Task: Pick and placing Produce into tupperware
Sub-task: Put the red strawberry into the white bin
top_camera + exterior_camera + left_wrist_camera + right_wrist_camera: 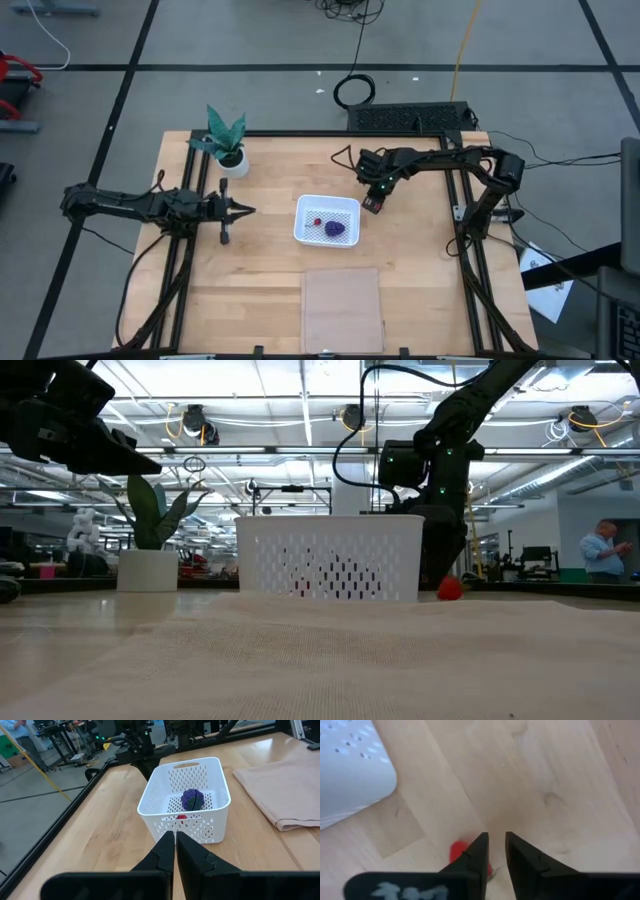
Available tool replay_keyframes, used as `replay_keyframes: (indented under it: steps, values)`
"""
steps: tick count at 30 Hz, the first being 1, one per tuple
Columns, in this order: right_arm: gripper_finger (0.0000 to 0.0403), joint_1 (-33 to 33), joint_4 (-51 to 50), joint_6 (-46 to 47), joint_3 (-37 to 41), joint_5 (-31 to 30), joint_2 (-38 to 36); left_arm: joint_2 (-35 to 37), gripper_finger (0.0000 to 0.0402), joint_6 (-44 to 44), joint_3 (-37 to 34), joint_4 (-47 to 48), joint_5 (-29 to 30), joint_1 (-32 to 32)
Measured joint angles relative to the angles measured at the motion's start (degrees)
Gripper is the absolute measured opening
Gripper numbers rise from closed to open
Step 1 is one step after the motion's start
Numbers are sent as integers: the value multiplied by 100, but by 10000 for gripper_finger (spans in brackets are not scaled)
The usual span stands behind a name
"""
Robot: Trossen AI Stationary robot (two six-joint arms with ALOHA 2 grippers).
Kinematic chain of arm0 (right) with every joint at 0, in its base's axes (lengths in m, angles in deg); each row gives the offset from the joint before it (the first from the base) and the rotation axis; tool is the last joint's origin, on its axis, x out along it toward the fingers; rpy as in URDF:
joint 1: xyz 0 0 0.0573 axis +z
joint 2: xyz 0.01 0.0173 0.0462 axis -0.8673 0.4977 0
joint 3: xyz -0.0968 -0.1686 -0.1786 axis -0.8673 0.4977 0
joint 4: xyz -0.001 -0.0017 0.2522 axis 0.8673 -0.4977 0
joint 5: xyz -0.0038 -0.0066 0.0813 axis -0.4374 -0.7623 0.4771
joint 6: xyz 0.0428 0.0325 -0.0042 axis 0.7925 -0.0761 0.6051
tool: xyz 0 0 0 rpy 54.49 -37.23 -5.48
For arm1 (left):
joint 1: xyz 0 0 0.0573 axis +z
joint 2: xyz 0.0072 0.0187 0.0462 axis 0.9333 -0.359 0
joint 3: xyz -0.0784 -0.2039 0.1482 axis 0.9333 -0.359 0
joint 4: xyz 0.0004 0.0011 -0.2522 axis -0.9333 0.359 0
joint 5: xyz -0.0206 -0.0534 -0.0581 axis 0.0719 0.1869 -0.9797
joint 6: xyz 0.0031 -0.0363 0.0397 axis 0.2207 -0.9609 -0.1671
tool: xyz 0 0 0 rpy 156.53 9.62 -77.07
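The white perforated tupperware (pixel 327 221) stands mid-table on its base, holding the purple lumpy cluster (pixel 335 229) and a small red piece (pixel 317 222); both also show in the left wrist view, cluster (pixel 193 799) and red piece (pixel 181 817). Another red strawberry-like piece (pixel 456 852) lies on the wood just right of the tupperware (pixel 328 556), also seen in the low view (pixel 450 589). My right gripper (pixel 496 838) points down over part of this piece, fingers a narrow gap apart with nothing between them. My left gripper (pixel 246 210) waits shut, left of the tupperware. My right gripper comes from above, pointing down. The loose red piece (pixel 455 849) lies beneath one finger (pixel 476 851), which hides part of it, showing at its outer side and, by its stem end, below the gap. Whether that finger touches the piece I cannot tell.
A green potted plant (pixel 226 140) stands near the far left corner. A flat tan sheet (pixel 342 308) lies at the near edge, in front of the tupperware. Bare wood lies right of the right gripper. A person (pixel 603 550) stands in the room beyond the table.
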Motion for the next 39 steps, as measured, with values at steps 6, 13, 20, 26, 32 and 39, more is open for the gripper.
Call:
replay_keyframes:
  steps: [6, 13, 20, 26, 32, 39]
  values:
    - [127, 13, -4, -56, 0, 2, -4, 1, 21, -12, 0, -3, 0, 1]
    - [249, 15, -183, -551, 0, 291, -29, 0, 21, -28, 0, -3, -1, 1]
    - [338, 13, -217, -1031, -3, 287, -296, 0, 21, -42, 0, -3, -2, 0]
    - [356, 240, -302, -2179, -6, 262, -722, 2, 21, -42, 0, -3, -2, 1]
    - [356, 678, -294, -2708, -7, 251, -783, 2, 21, -23, 0, 8, -2, 0]
    - [342, 802, -225, -2349, 68, 88, -741, 0, 21, -27, 0, 10, -2, 0]
